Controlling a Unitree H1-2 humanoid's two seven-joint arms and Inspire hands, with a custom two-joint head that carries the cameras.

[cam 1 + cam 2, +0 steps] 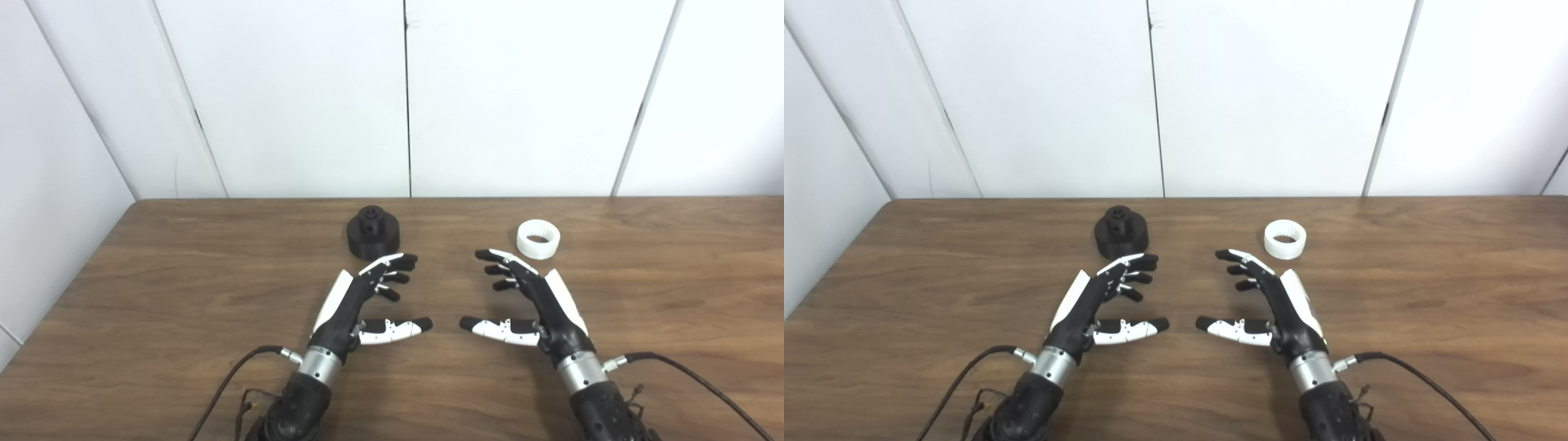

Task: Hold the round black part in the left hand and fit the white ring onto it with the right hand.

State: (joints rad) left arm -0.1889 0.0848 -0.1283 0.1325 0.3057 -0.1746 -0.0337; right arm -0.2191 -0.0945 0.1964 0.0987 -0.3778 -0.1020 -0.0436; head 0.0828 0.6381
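The 2 cameras sat side by side, up high, and looked down and forward over the brown worktop toward the white wall. Both stood close to the near edge, where the arms came in. They showed almost the same scene; in the right eye view everything sat a little further left.

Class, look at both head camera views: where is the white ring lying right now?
The white ring lies on the wooden table, right of centre towards the far edge, just beyond the open right hand's fingertips and well right of the round black part.
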